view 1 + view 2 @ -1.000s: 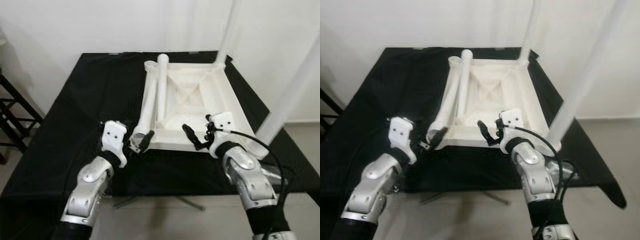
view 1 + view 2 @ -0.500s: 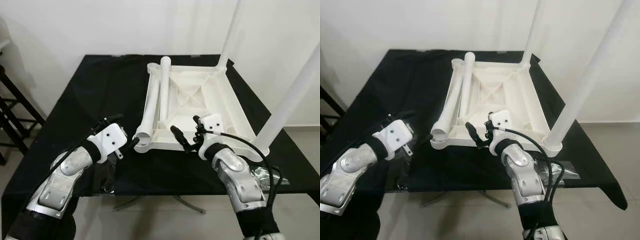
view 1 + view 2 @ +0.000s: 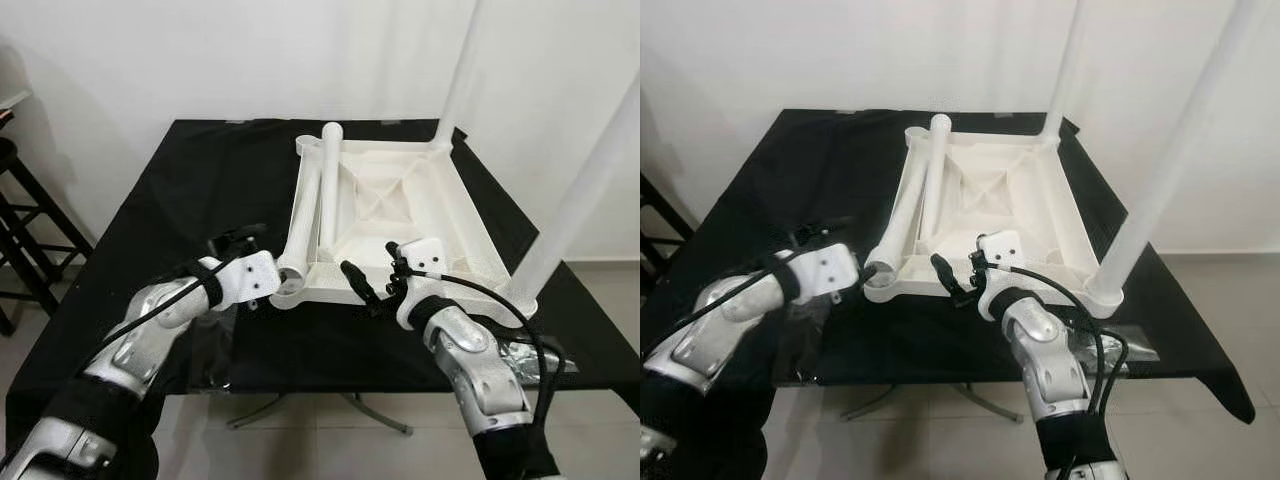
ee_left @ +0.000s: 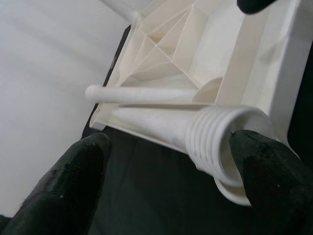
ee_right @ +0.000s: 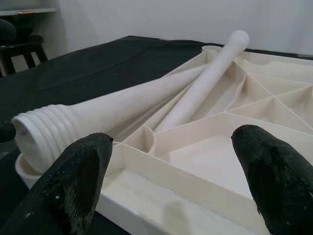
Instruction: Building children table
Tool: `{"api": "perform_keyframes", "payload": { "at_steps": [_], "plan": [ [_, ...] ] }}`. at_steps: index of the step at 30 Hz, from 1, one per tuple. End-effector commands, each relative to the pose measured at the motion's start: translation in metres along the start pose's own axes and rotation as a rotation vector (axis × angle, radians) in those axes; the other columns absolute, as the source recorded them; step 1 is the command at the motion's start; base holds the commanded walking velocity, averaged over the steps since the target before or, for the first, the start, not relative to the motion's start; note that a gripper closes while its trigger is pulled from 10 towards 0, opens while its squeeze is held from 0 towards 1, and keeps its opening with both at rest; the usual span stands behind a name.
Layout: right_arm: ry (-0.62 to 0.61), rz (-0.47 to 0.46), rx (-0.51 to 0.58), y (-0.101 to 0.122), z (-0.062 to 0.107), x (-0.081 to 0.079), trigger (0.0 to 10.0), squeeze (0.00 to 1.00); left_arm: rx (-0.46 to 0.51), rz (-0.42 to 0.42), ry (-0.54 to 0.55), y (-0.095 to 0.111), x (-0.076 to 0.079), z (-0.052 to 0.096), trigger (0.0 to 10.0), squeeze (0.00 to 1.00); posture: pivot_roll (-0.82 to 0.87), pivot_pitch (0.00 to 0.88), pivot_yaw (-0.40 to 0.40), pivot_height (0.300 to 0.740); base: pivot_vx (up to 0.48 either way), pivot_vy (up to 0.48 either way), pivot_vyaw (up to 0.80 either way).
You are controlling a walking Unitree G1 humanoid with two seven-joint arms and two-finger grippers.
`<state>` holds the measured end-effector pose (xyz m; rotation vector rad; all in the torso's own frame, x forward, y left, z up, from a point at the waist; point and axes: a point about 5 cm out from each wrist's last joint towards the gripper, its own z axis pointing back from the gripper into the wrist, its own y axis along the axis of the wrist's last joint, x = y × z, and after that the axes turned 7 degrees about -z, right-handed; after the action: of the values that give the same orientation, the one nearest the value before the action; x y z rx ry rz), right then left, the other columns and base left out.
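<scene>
Matt white plastic tabletop (image 3: 440,200) on black cloth (image 3: 180,190)

near edge: your left gripper (image 3: 262,289) sits fingers apart by the threaded end of the loose leg (image 3: 302,220), your right gripper (image 3: 368,291) open at the tabletop's rim (image 3: 335,291), the white rim between them.
inside the tabletop (image 3: 470,225): two loose legs lie side by side along its left wall, the second leg (image 3: 326,185) resting on the ribs; the ribbed middle stays open to you.
right side: two upright legs, the near one (image 3: 585,185) and the far one (image 3: 462,65), block any sweep along that wall.
left side: cloth bare out to the stool (image 3: 20,215).
</scene>
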<state>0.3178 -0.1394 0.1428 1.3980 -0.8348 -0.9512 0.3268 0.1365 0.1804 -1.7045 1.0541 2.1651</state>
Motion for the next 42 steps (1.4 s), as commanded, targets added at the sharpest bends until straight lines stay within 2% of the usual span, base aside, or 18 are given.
{"api": "perform_keyframes", "payload": {
  "at_steps": [1,8,18,19,23,26,33,34,35,42],
  "plan": [
    [-0.009,-0.010,-0.006,-0.001,0.002,0.001,10.0,0.00,0.003,-0.042,-0.040,0.001,0.007,-0.009,10.0,0.00,-0.04,0.024,-0.018,0.740,0.000,0.000,0.00],
    [-0.012,-0.016,-0.004,0.000,0.002,0.001,10.0,0.00,-0.007,-0.108,-0.043,-0.003,0.004,-0.022,10.0,0.00,-0.04,0.035,-0.014,0.740,0.000,0.000,0.00],
    [-0.014,-0.018,-0.003,0.000,0.002,0.001,10.0,0.00,-0.017,-0.129,0.015,-0.002,0.002,-0.032,10.0,0.00,-0.04,0.039,-0.013,0.740,0.000,0.000,0.00],
    [-0.015,-0.016,-0.003,0.001,0.001,0.001,10.0,0.00,-0.015,-0.133,0.030,0.002,0.004,-0.040,10.0,0.00,-0.05,0.042,-0.011,0.740,0.000,0.000,0.00],
    [-0.016,-0.014,-0.002,0.001,0.001,0.001,10.0,0.00,-0.020,-0.137,0.040,0.006,0.009,-0.048,10.0,0.00,-0.05,0.042,-0.010,0.740,0.000,0.000,0.00],
    [-0.018,-0.013,-0.002,0.001,0.001,0.001,10.0,0.00,-0.023,-0.145,0.033,0.012,0.017,-0.059,10.0,0.00,-0.06,0.045,-0.008,0.740,0.000,0.000,0.00],
    [-0.018,-0.013,-0.002,0.002,0.001,0.001,10.0,0.00,-0.067,-0.162,0.024,0.011,0.021,-0.069,10.0,0.00,-0.06,0.047,-0.008,0.740,0.000,0.000,0.00],
    [-0.018,-0.013,-0.002,0.002,0.001,0.001,10.0,0.00,-0.091,-0.169,0.022,0.009,0.021,-0.071,5.3,0.00,-0.06,0.047,-0.008,0.740,0.000,0.000,0.00],
    [-0.018,-0.013,-0.002,0.002,0.001,0.001,10.0,0.00,-0.117,-0.169,0.020,0.007,0.022,-0.073,0.0,0.00,-0.07,0.049,-0.007,0.740,0.000,0.000,0.00],
    [-0.019,-0.010,-0.002,0.002,0.002,0.000,10.0,0.00,-0.190,-0.158,0.044,0.000,0.017,-0.077,0.0,0.00,-0.07,0.050,-0.005,0.740,0.000,0.000,0.00]
  ]
}}
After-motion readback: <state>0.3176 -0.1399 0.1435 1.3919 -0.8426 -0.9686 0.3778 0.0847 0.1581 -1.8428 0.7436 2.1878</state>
